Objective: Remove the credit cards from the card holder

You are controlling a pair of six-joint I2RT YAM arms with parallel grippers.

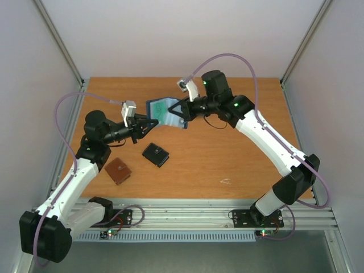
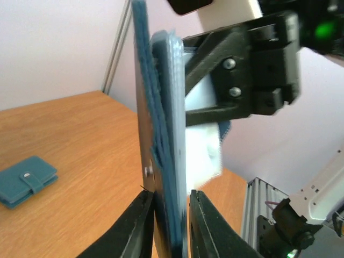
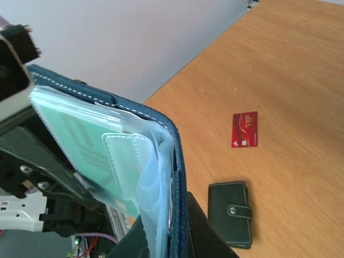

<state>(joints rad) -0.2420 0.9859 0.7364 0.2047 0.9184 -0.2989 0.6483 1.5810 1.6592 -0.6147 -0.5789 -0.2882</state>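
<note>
The dark navy card holder (image 1: 164, 111) hangs in the air above the back middle of the table, held from one side. My left gripper (image 1: 147, 125) is slightly open around its near edge; in the left wrist view the fingers (image 2: 200, 226) are on either side of the holder (image 2: 161, 134). My right gripper (image 1: 180, 113) is shut on its other edge, and its fingers (image 3: 207, 236) clamp the spine (image 3: 177, 177). A teal-green card (image 3: 80, 140) sits inside a clear inner pocket. A red card (image 3: 245, 129) lies flat on the table. The black card is hidden.
A black wallet with a snap tab (image 1: 156, 154) lies on the table below the holder, also in the right wrist view (image 3: 231, 217). A reddish-brown flat thing (image 1: 118, 170) lies front left. A teal wallet with a snap tab (image 2: 24, 180) lies on the table.
</note>
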